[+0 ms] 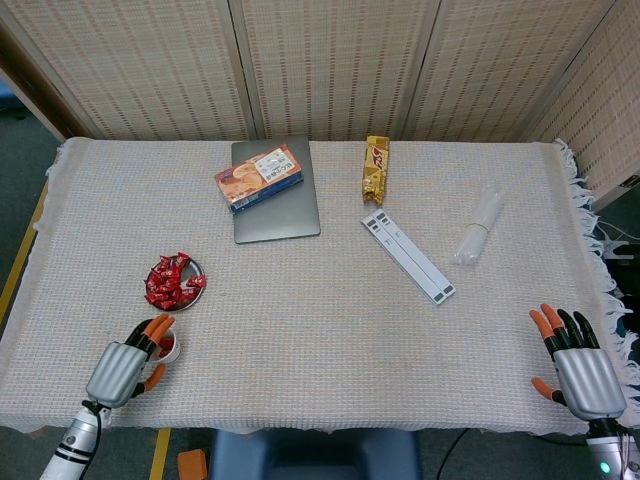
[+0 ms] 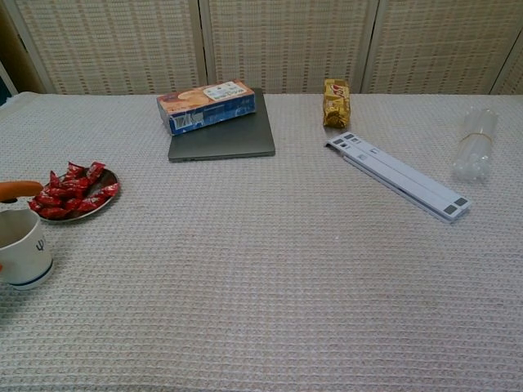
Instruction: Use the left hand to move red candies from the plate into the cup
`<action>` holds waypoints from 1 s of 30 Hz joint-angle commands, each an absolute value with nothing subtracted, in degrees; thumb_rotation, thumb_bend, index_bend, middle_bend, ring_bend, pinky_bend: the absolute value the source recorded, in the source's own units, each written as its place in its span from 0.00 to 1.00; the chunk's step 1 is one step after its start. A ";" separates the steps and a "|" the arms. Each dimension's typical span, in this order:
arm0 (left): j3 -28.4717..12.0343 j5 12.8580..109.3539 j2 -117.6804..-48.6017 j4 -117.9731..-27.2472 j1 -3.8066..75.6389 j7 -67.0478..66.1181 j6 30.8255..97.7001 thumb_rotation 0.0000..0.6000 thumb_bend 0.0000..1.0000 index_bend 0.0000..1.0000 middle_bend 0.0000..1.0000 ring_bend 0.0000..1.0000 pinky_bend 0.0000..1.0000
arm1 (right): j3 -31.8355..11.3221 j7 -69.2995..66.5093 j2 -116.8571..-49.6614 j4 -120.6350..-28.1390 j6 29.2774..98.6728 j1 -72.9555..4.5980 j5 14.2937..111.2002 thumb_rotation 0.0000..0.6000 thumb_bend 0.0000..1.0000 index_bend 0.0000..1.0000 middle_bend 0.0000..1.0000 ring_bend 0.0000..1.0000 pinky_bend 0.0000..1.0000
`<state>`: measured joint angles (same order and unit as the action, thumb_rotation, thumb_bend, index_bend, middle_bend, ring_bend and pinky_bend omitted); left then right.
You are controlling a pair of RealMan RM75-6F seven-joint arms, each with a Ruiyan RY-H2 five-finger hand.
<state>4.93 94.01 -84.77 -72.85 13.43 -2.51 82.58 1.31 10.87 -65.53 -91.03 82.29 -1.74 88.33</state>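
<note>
A small metal plate (image 1: 199,270) (image 2: 112,177) near the table's left side holds a heap of red candies (image 1: 170,285) (image 2: 69,194). Just in front of it stands a white cup (image 1: 172,349) (image 2: 24,249) with something red inside. My left hand (image 1: 122,368) has opened around the cup from the near left, fingers arched over the rim and thumb at its side. The chest view shows only one orange fingertip (image 2: 16,189) of this hand, behind the cup. My right hand (image 1: 580,372) lies at the front right edge with fingers spread and nothing in it.
At the back lie a grey laptop (image 1: 275,200) with a biscuit box (image 1: 259,177) on top and a yellow snack pack (image 1: 375,168). A white folded stand (image 1: 408,256) and a bundle of clear plastic (image 1: 478,228) lie to the right.
</note>
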 commanded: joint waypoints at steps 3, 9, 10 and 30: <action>4.18 95.85 -79.54 -78.41 13.29 0.44 86.04 1.00 0.39 0.00 0.05 0.12 1.00 | 1.20 11.01 -65.59 -91.00 82.04 -1.84 88.05 1.00 0.06 0.00 0.00 0.00 0.00; -0.47 94.66 -75.13 -86.19 17.16 3.62 84.26 1.00 0.38 0.03 0.11 0.19 1.00 | 1.13 11.13 -65.62 -91.00 81.54 -2.11 87.84 1.00 0.06 0.00 0.00 0.00 0.00; -1.54 93.19 -74.92 -86.59 18.40 3.03 82.02 1.00 0.38 0.05 0.13 0.20 1.00 | 1.15 11.15 -65.64 -91.00 81.49 -2.15 87.87 1.00 0.06 0.00 0.00 0.00 0.00; -9.06 62.59 -79.23 -80.99 35.76 -26.82 51.21 1.00 0.39 0.09 0.16 0.21 1.00 | 0.77 10.84 -65.50 -91.03 80.31 -2.58 86.36 1.00 0.06 0.00 0.00 0.00 0.00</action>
